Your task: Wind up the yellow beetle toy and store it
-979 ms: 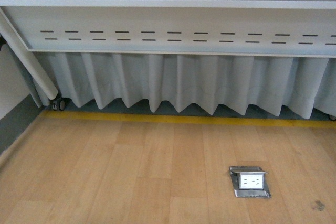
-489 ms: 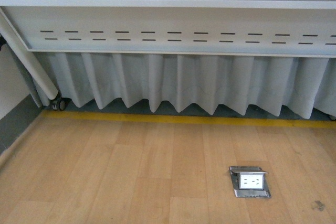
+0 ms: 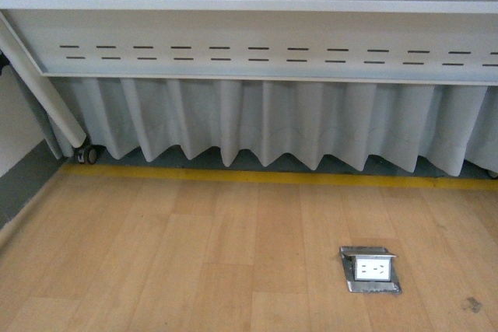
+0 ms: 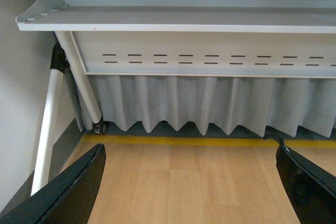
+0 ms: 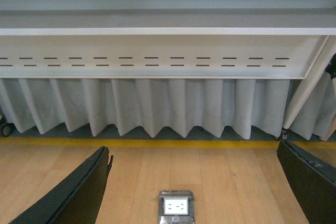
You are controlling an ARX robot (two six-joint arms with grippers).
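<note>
Item: white table (image 3: 249,5), seen from low down in all three views. A long white top is borne on a white panel (image 3: 257,56) pierced by two rows of short dark slots. A slanted white leg (image 3: 43,91) is seen at the left in the front view, ending at a small dark castor (image 3: 85,155).

Item: pleated pale grey curtain (image 3: 264,126), hung behind and below the panel, its scalloped hem ending just above the floor.

Item: yellow line (image 3: 257,177), laid across the floor along the foot of the curtain.

Item: light wooden floor (image 3: 171,254), in planks. A metal floor socket (image 3: 370,269) with its lid raised and a white outlet face is set into it, to the right of centre in the front view; it is also shown in the right wrist view, between the fingers.

Item: left gripper (image 4: 191,192). Two black fingers (image 4: 68,192) are seen at the edges of the left wrist view, spread wide apart, with nothing held between them.

Item: right gripper (image 5: 194,190). Two black fingers (image 5: 73,192) are likewise spread wide, released, with only floor and socket behind the gap.

Item: yellow beetle toy. It is not seen in any view; its place cannot be told.
</note>
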